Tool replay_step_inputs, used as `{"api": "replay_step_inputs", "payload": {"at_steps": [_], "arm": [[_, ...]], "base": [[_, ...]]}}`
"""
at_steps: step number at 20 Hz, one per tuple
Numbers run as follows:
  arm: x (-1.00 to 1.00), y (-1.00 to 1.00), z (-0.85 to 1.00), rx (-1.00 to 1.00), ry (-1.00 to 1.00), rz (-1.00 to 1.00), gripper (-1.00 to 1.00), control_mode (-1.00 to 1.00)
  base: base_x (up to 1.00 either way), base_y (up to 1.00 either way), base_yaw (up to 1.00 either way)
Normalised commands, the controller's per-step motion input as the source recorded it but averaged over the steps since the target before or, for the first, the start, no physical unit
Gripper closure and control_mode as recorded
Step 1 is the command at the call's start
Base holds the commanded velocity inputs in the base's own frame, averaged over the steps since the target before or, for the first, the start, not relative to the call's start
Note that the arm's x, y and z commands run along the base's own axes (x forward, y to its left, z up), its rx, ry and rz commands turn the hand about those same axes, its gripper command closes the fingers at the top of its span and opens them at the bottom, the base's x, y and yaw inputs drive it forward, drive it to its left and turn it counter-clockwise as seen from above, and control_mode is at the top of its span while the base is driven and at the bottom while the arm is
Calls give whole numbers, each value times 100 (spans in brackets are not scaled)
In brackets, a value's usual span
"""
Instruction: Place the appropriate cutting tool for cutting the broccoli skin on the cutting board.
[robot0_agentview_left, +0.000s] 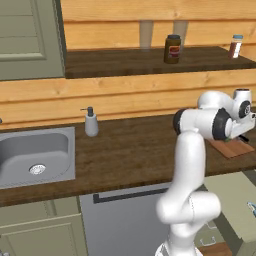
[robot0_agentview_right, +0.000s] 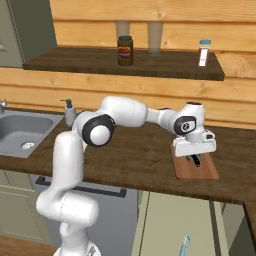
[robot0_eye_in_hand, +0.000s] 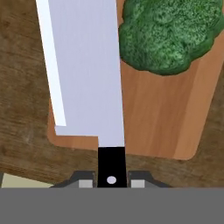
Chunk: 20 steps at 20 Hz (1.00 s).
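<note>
Gripper (robot0_eye_in_hand: 111, 180) pinches the knife (robot0_eye_in_hand: 87, 70) by its black handle, jaws pressed tight on it. In the hand view the blade runs out over the board (robot0_eye_in_hand: 162, 118), beside the broccoli (robot0_eye_in_hand: 168, 33), which sits on the board's far part. In the right base view the gripper (robot0_agentview_right: 194, 159) hangs low over the board (robot0_agentview_right: 200, 172), knife not yet let go.

Risks, as I judge them:
- The blade overlaps the board's left edge, so on release the knife could land half on the counter (robot0_eye_in_hand: 22, 109) or tip off the rim.
- A drop from height could make it bounce or skid.
- Blade close to the broccoli: any sideways drift may nudge it off the board.
- Handle hangs past the near edge and may drag the knife back.
</note>
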Motion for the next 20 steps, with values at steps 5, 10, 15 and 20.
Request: {"api": "replay_step_inputs", "payload": {"at_steps": [5, 10, 15, 20], "arm": [[39, 1, -52, 1, 8, 1, 100, -100], [11, 33, -93, -1, 6, 1, 100, -100], [14, 28, -71, 0, 4, 1, 100, -100], [7, 14, -33, 0, 1, 1, -100, -100]], "base": [[0, 0, 0], [0, 0, 0], [0, 0, 0], [0, 0, 0]]}}
